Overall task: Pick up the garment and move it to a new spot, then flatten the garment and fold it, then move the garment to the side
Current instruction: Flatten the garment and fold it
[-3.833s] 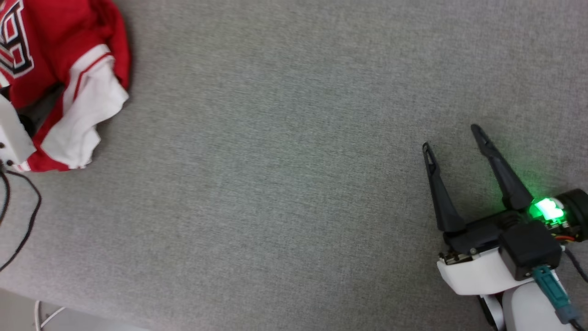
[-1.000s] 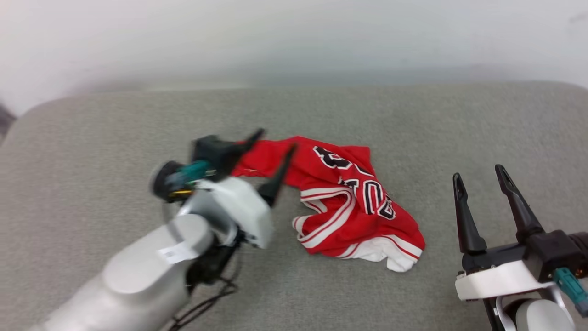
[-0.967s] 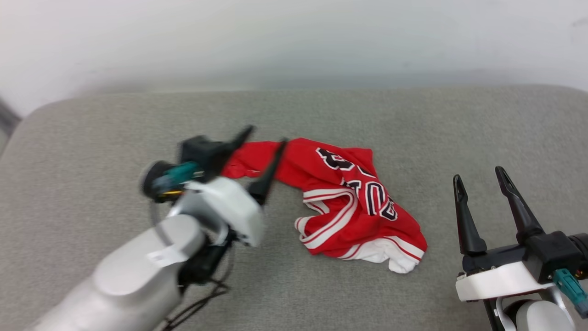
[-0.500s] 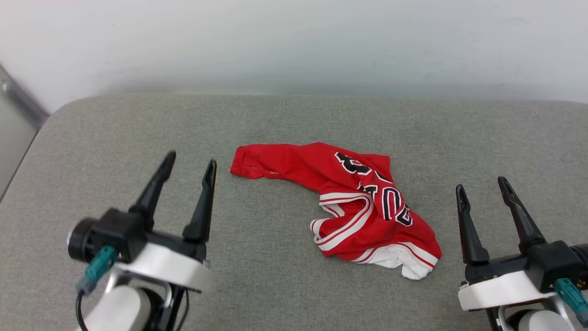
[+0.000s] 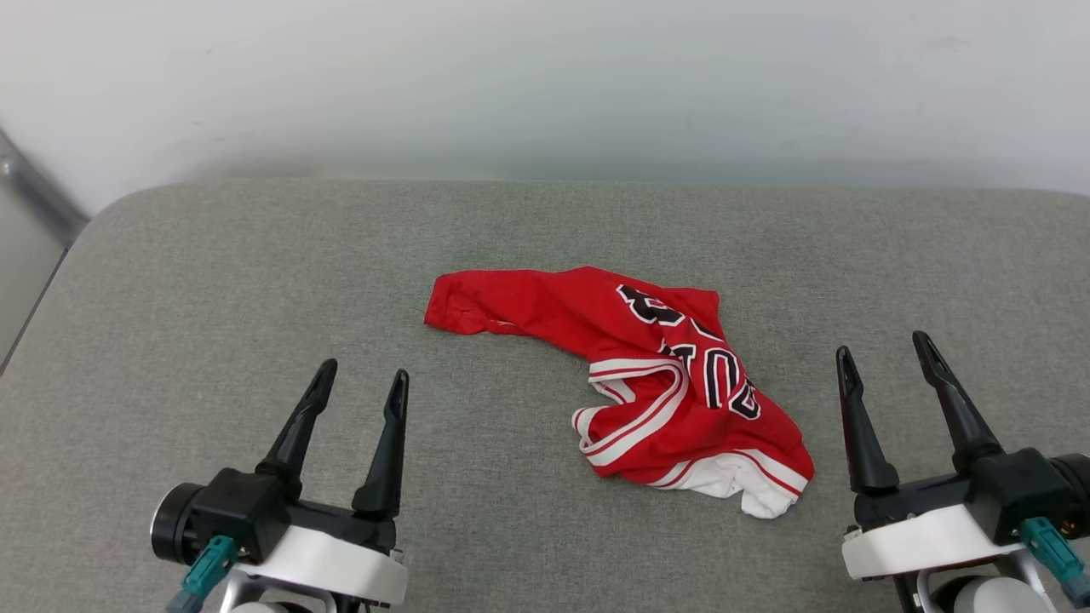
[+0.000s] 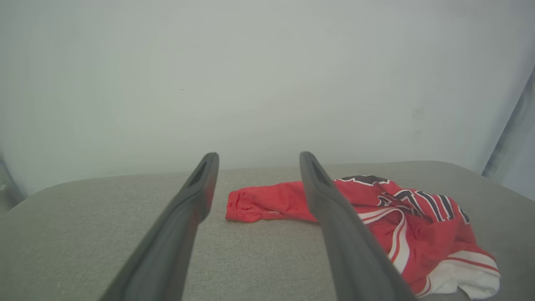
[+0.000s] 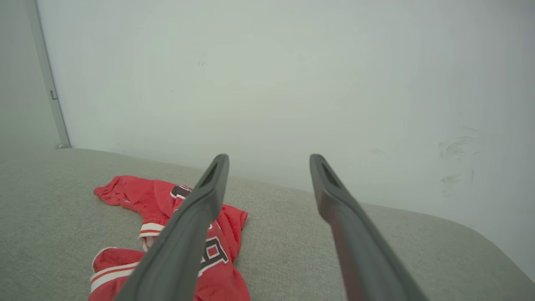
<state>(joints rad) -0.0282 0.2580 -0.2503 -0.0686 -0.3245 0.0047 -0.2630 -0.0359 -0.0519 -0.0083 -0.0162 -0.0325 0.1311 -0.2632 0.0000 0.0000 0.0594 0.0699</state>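
The left hand (image 5: 364,371), fingers spread and empty, hovers at the near left of a grey padded surface (image 5: 213,281). Ahead and to its right lies the garment (image 5: 630,375), crumpled at mid-surface, its long axis running from a red tail at far left to a white end at near right. The right hand (image 5: 882,344), also spread and empty, appears nearer the bunched bulk.
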